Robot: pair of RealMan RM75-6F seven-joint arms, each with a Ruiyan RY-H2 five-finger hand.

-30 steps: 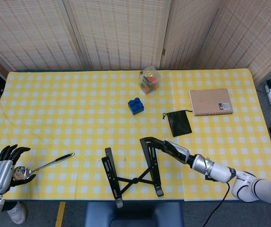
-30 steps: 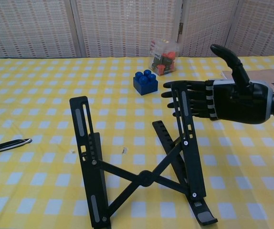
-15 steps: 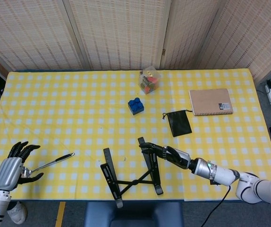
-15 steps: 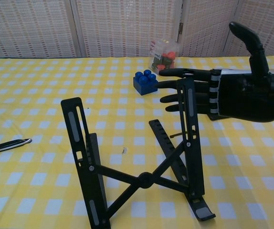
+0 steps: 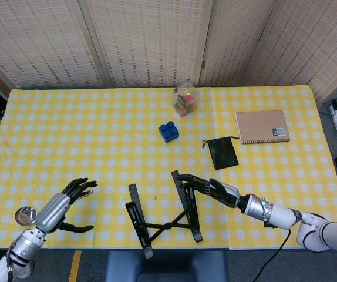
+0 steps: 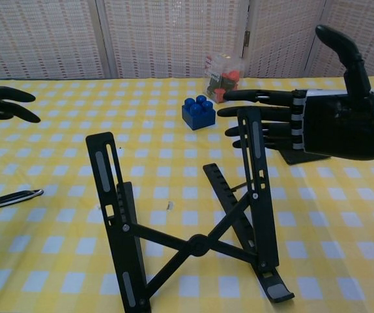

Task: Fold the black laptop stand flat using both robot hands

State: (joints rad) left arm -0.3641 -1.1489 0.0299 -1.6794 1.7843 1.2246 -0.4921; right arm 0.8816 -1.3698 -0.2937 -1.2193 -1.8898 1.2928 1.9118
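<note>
Head view: black laptop stand (image 5: 164, 218) sits unfolded at near edge of table (image 5: 98, 135), approx centre, two rails joined by crossed struts. Right hand (image 5: 214, 189) comes in from the right, fingers straight & flat against outer side of stand's right rail; holds nothing, thumb apart. Left hand (image 5: 64, 202) at near-left, over the cloth, fingers spread wide, nothing in it. Spoon (image 5: 27, 214) lies just left of/under left hand; contact can't be told. Farther back: blue brick (image 5: 168, 131) near centre, clear box of small parts (image 5: 185, 100) behind it, black pouch (image 5: 222, 153) to right, tan notebook (image 5: 262, 126) at far right.

Chest view: stand (image 6: 187, 222) upright in near centre, left rail & right rail both tilted up, X-struts between. Right hand (image 6: 317, 120) at right, palm side facing stand, fingertips (image 6: 236, 112) extended past top of right rail, touching it; thumb sticks up. Open posture, no grasp. Left hand fingertips (image 6: 4, 104) only just enter at left edge, extended, well apart from stand. Spoon handle (image 6: 8, 199) on cloth at left. Blue brick (image 6: 198, 112) & box (image 6: 225, 75) behind stand.
</note>
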